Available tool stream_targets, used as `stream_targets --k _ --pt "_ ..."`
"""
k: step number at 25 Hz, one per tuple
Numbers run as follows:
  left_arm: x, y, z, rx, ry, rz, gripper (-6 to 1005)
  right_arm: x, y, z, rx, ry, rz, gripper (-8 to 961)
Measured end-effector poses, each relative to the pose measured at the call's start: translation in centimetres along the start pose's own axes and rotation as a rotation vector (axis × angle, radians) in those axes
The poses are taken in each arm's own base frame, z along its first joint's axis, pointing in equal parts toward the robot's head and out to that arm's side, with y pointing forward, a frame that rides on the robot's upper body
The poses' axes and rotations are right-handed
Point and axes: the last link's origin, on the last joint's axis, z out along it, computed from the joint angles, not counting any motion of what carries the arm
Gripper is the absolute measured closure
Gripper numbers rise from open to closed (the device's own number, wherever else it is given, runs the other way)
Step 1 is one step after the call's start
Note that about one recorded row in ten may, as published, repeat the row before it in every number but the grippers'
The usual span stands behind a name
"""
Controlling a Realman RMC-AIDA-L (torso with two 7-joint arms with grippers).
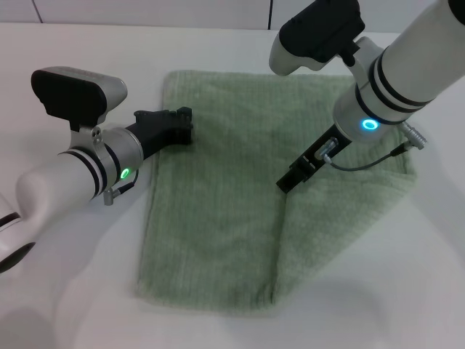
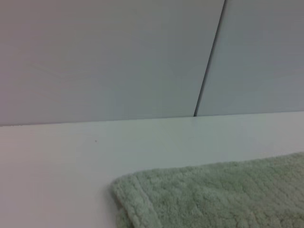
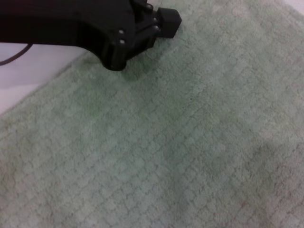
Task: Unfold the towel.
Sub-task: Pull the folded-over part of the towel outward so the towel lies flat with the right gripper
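One fold is left: the towel (image 1: 218,211) lies mostly flat, its right flap doubled over; right gripper (image 1: 289,180) touches the crease, left gripper (image 1: 182,123) the left edge; the right is open and empty, the left's grip can't be made out

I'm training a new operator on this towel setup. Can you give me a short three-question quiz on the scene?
1. True or false: the towel lies on a white table.
2. Which gripper is at the towel's left edge? A) left gripper B) right gripper
3. Fill in: the right gripper points down near the towel's ____ (middle / far corner).

Key: 1 true; 2 A; 3 middle.
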Motion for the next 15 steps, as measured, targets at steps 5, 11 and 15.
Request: stream_targets --k 5,11,15 --pt "-0.04 -0.04 -0.03 0.001 -0.001 -0.001 1000 0.01 0.02 0.06 0.000 0.000 -0.002 172" --pt "0.08 0.00 -0.05 -0.002 0.004 0.002 1000 0.07 -0.20 0.43 0.004 0.013 0.005 193" --pt "0.08 0.00 -0.06 -0.002 0.004 0.004 1000 -0.05 -0.26 0.44 0.004 0.013 0.008 243"
